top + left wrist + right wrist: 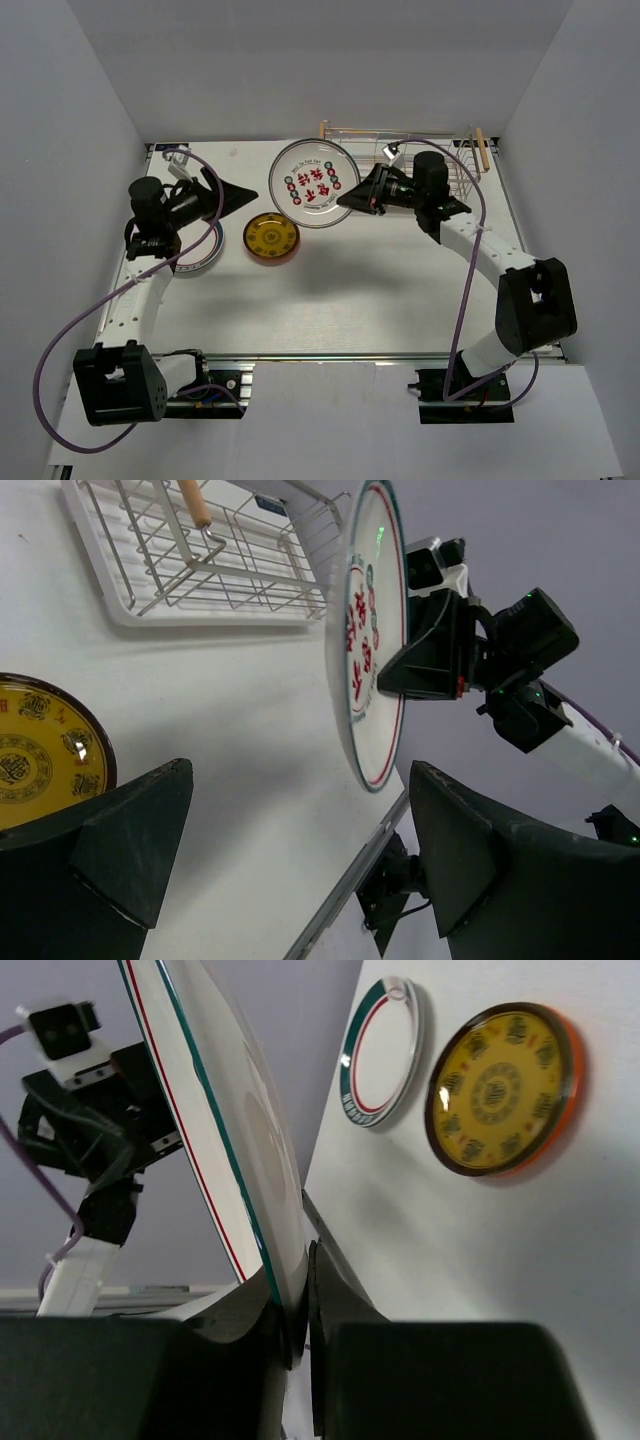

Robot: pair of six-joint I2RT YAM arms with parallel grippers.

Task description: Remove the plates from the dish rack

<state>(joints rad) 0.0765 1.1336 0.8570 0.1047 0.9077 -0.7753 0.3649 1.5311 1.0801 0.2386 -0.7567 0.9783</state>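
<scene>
My right gripper point(352, 198) is shut on the right rim of a large white plate with red markings and a green rim point(313, 183), holding it above the table left of the dish rack point(440, 165). In the right wrist view the jaws pinch the plate's edge point(215, 1120); the plate also shows edge-on in the left wrist view point(372, 630). A yellow patterned plate with an orange-red rim point(271, 238) lies on the table. A white green-rimmed plate point(207, 250) lies partly under my left arm. My left gripper point(243, 197) is open and empty, left of the held plate.
The wire rack point(200, 550) with wooden handle bars sits on a white tray at the back right; no plates show in the part I see. White walls close in the table on three sides. The yellow plate point(505, 1090) and green-rimmed plate point(385, 1050) lie side by side.
</scene>
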